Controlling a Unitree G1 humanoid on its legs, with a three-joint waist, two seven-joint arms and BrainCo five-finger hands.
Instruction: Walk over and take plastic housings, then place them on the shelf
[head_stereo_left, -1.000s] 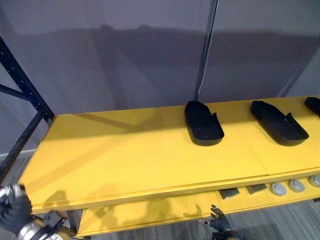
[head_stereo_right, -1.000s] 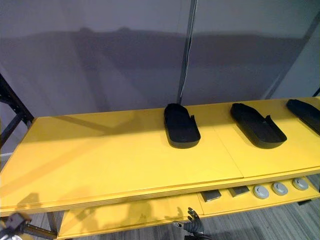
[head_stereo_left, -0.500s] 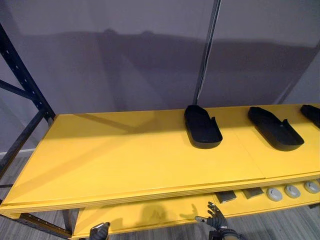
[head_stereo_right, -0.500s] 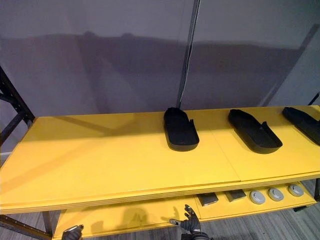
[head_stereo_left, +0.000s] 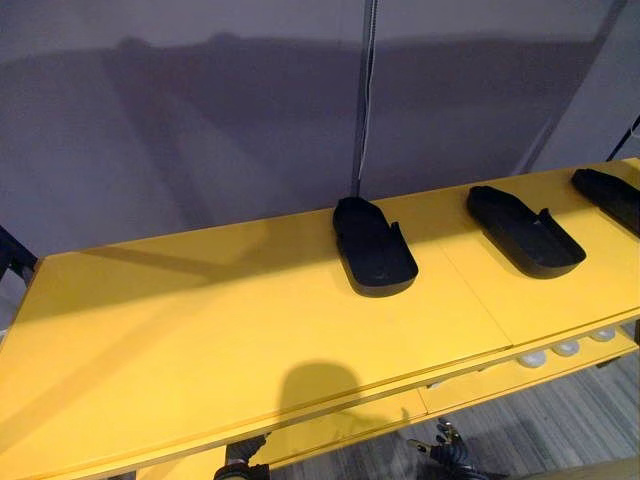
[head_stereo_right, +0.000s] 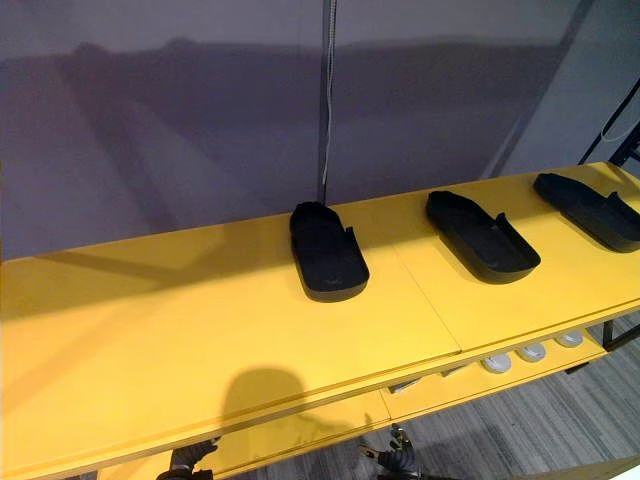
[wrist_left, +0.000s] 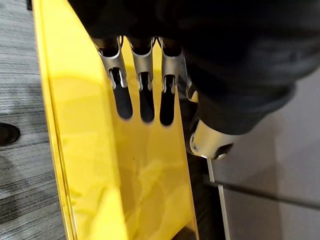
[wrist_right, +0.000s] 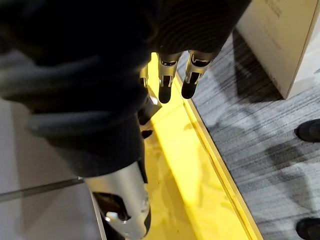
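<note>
Three black plastic housings lie on the yellow top shelf (head_stereo_left: 200, 340): one in the middle (head_stereo_left: 375, 248), one to its right (head_stereo_left: 525, 232) and one at the far right edge (head_stereo_left: 610, 198). Both hands hang low in front of the shelf's front edge, far from the housings. My left hand (head_stereo_left: 240, 470) is open and empty, and its straight fingers (wrist_left: 141, 95) point along the yellow lower shelf (wrist_left: 150, 175). My right hand (head_stereo_left: 445, 458) is also open and empty, its fingers (wrist_right: 172, 75) above the lower shelf's edge (wrist_right: 200, 165).
A dark upright post (head_stereo_left: 365, 100) stands behind the middle housing against a grey wall. Several pale round discs (head_stereo_right: 530, 352) lie on the lower shelf at the right. A cardboard box (wrist_right: 285, 40) stands on the grey floor near my right hand.
The camera has moved, so the whole scene has shifted. My left hand has gone from curled at the lower left to straight fingers below the shelf's front edge. The housings lie as before.
</note>
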